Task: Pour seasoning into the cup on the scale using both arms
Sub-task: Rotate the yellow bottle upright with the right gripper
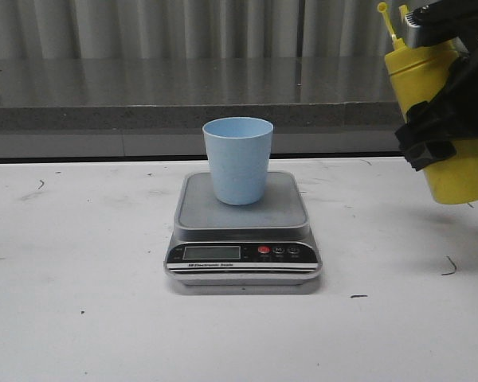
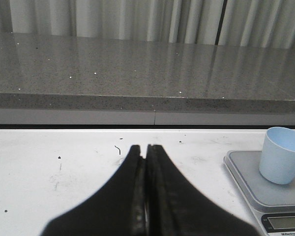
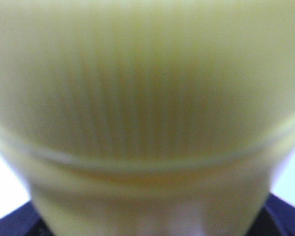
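Observation:
The pale blue cup [image 1: 238, 159] stands upright on the platform of the silver-grey scale [image 1: 244, 231] at the table's middle. My right gripper [image 1: 446, 119] is shut on the yellow seasoning bottle [image 1: 442, 119] at the far right and holds it in the air, slightly tilted, nozzle up and leaning left, to the right of the cup. The bottle fills the right wrist view [image 3: 147, 98] as a yellow blur. My left gripper [image 2: 146, 147] is shut and empty, low over the table left of the scale [image 2: 265, 189] and the cup [image 2: 281, 155]; it does not show in the front view.
A grey stone ledge [image 1: 183, 95] with a curtain behind it runs along the back of the white table [image 1: 80, 302]. The table bears small dark scuff marks.

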